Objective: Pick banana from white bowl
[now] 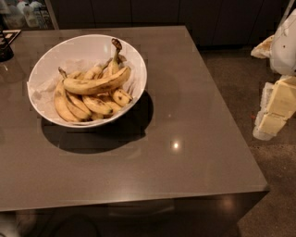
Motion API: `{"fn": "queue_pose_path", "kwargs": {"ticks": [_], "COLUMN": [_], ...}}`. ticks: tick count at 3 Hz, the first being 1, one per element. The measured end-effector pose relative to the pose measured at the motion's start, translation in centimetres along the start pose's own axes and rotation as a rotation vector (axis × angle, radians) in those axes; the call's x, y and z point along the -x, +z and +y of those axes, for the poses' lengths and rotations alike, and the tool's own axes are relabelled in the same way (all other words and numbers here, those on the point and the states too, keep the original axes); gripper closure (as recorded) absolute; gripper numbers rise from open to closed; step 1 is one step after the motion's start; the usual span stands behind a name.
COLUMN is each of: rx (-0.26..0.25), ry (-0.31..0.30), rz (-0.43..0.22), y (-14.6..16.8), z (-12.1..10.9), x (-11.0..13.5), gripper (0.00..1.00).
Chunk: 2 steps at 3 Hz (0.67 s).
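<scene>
The white bowl (85,40) stands on the left rear part of the grey table, lined with crumpled white paper. Several bananas lie in it. The banana (95,84), the longest and thickest, lies across the top of the pile, running left to right, gently curved. A banana with a dark upright stem (114,58) stands behind it, and shorter spotted bananas (88,105) lie below it. My gripper (274,110) hangs at the right edge of the view, off the table's right side and over the floor, far from the bowl.
The grey table (185,152) has its front edge near the bottom and its right edge by the gripper. A dark object (5,46) sits at the table's far left. Dark cabinets (138,11) line the back. Speckled floor (240,69) lies to the right.
</scene>
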State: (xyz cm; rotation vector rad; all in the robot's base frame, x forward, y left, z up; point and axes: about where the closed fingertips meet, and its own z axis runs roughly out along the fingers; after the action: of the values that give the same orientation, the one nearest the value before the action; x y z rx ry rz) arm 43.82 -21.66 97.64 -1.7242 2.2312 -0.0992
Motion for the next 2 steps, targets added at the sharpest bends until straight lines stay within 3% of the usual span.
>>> {"fn": "queue_pose_path", "kwargs": {"ticks": [2], "rx": [-0.018], "ry": [-0.014], "rz": [0.012], "y": [-0.4], "z": [0.1], "x": [1.1], "gripper": [0.0]}}
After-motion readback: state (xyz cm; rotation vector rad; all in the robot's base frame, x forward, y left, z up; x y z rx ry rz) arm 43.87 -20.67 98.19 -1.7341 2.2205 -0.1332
